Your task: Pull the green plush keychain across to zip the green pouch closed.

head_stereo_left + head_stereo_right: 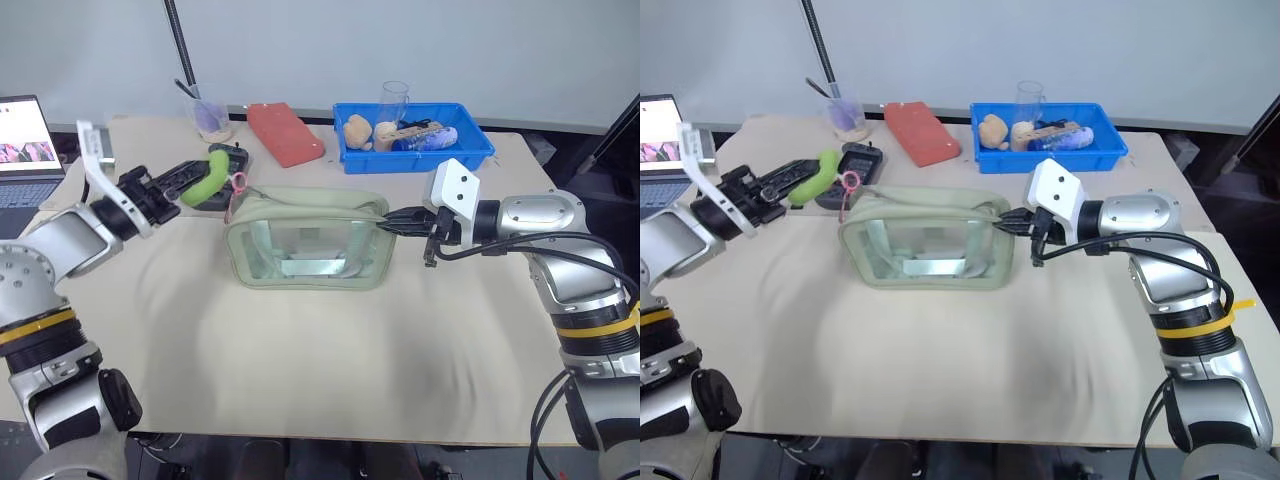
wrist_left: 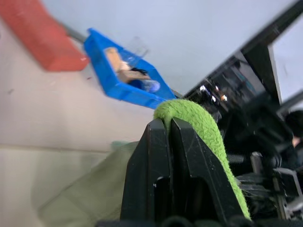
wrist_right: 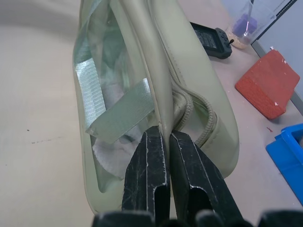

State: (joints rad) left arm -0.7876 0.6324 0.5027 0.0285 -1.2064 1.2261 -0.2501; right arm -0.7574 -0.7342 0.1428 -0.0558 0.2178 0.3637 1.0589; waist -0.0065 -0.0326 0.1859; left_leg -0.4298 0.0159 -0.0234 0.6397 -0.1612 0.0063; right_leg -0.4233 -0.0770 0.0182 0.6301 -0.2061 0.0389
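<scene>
A tan cloth-covered table (image 1: pixel 300 380) fills the near part of the scene, bare along its front edge. Toward the middle stands the green pouch (image 1: pixel 305 250), a boxy pale green bag with clear side panels, sitting upright on the cloth.

At the pouch's right end, the right gripper (image 1: pixel 385 224) points in from the right side. Its two black fingers are pressed together on a fold of the pouch's fabric at that end, pinching it; the right wrist view shows the fingers (image 3: pixel 154 175) closed on the fabric edge beside the strap loop.

At the pouch's left end, the left gripper (image 1: pixel 196 183) is raised above the table, just up and to the left of the pouch's top corner. Its fingers are squeezed narrow around the green plush keychain (image 1: pixel 205 177), a small lime-green plush charm that sticks out past the fingertips. A pinkish link (image 1: pixel 238 183) hangs from the charm toward the pouch's top left corner. In the left wrist view the plush (image 2: pixel 199 123) curves over the closed black fingers (image 2: pixel 165 165).

Behind the left gripper lies a dark handheld device (image 1: pixel 858 160). Farther back are a red block (image 1: pixel 284 133), a clear cup (image 1: pixel 208 117) with purple contents, and a blue bin (image 1: pixel 412 153) holding small items and a clear glass (image 1: pixel 393 100). A laptop (image 1: pixel 25 145) sits at the far left edge.
</scene>
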